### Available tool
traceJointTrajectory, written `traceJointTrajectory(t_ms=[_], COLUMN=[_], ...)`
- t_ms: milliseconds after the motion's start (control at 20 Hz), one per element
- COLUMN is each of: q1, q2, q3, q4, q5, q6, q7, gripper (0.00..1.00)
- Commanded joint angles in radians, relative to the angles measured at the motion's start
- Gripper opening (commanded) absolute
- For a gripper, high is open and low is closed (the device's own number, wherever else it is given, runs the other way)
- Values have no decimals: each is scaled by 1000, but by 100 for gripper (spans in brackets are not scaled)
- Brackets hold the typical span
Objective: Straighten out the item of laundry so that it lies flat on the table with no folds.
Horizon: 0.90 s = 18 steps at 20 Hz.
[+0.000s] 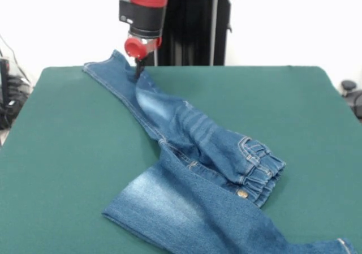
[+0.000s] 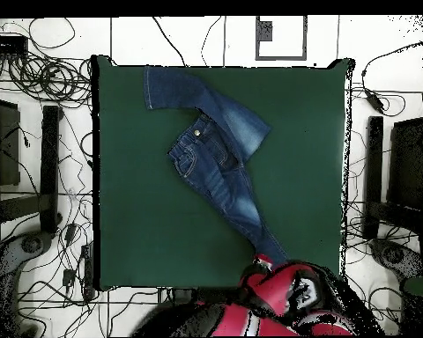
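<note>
While jaws (image 1: 137,68) clamped on one hem, jeans (image 1: 198,169) diagonal across table (image 1: 68,152) (other leg folded over).

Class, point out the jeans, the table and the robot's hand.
jeans (image 1: 198,135): front view, faded thigh.
table (image 1: 73,152): front view, bare green top.
hand (image 1: 138,68): front view, tips on the leg end.

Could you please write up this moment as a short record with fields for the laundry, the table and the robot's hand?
item: small blue jeans, one pair
lie: not flat; one leg stretches to the table's edge by the robot, the other is folded across the body near the waistband
table: dark green top, jeans lie diagonally across it
hand: hand is down at the hem end of the stretched leg; open or shut cannot be told
task state: folds not yet removed
</note>
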State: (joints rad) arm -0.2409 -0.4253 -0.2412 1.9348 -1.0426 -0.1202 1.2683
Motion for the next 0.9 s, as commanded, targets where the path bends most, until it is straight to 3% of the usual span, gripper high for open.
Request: traceJointTrajectory(t_ms=[50,600,900], q1=[175,165,74], q2=[154,177,139], q3=[-194,-221,-138], q4=[-114,-128,-143], q5=[199,237,166], q6=[-229,-259,-211], q7=[174,109,132], gripper=[0,0,0])
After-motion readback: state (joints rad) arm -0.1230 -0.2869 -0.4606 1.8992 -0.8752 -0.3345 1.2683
